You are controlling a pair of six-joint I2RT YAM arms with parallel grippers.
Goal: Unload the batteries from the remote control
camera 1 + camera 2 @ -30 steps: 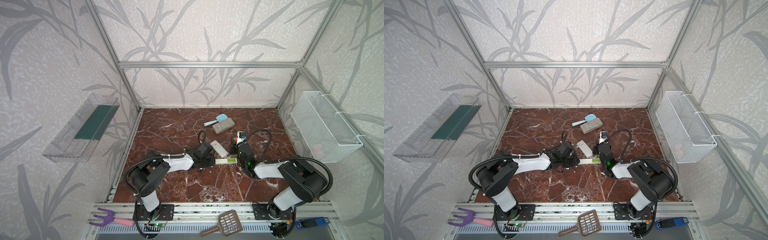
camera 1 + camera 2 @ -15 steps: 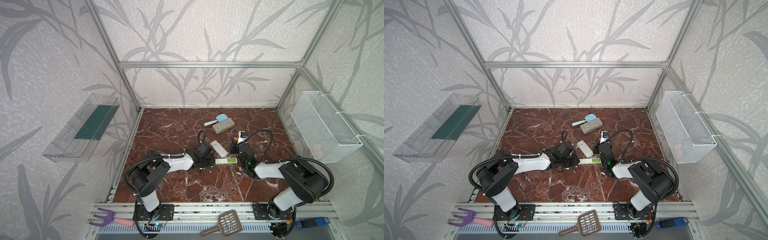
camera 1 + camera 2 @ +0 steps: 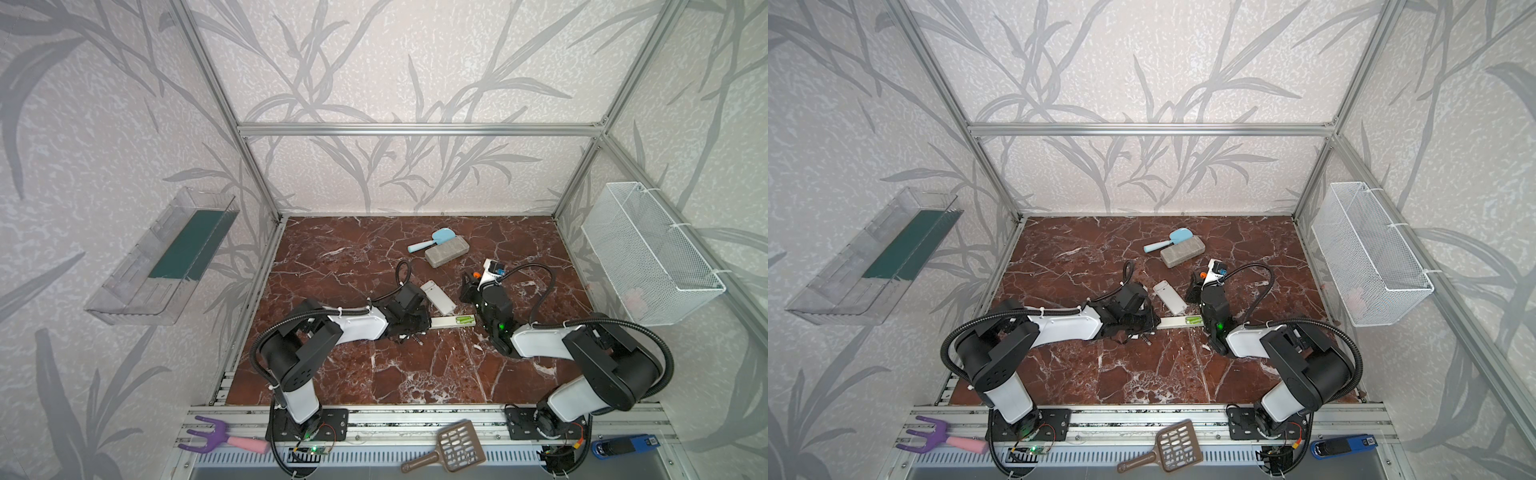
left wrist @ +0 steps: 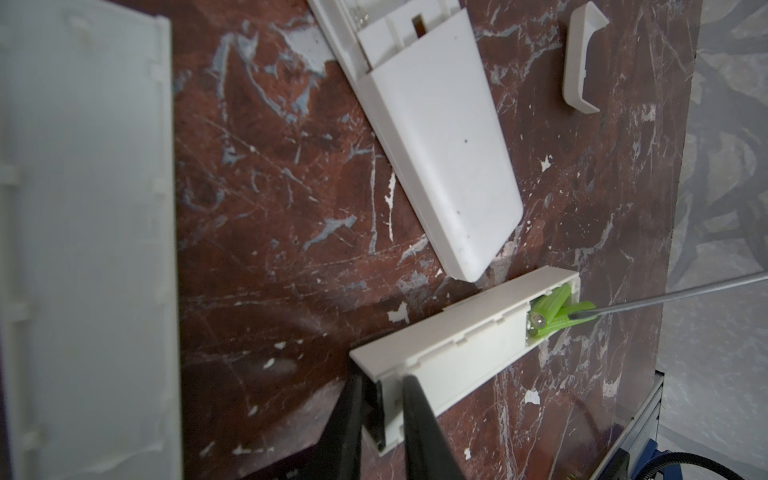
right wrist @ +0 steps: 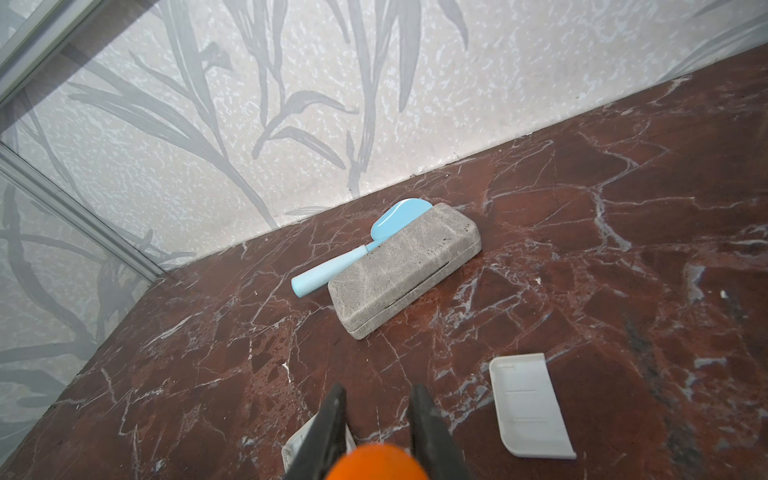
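The left gripper (image 4: 382, 380) pinches one end of the remote control (image 4: 457, 345) in narrow jaws, pinning it on the table (image 4: 291, 208). At the remote's opposite end, the lime batteries (image 4: 673, 309) sit tilted in the open compartment. The screwdriver (image 4: 665, 298) tip touches them, and the right gripper (image 5: 376, 399) has its jaws closed on the orange handle. The batteries are probably light, rigid, smooth and apt to roll, so they are best pinched across mid-barrel.
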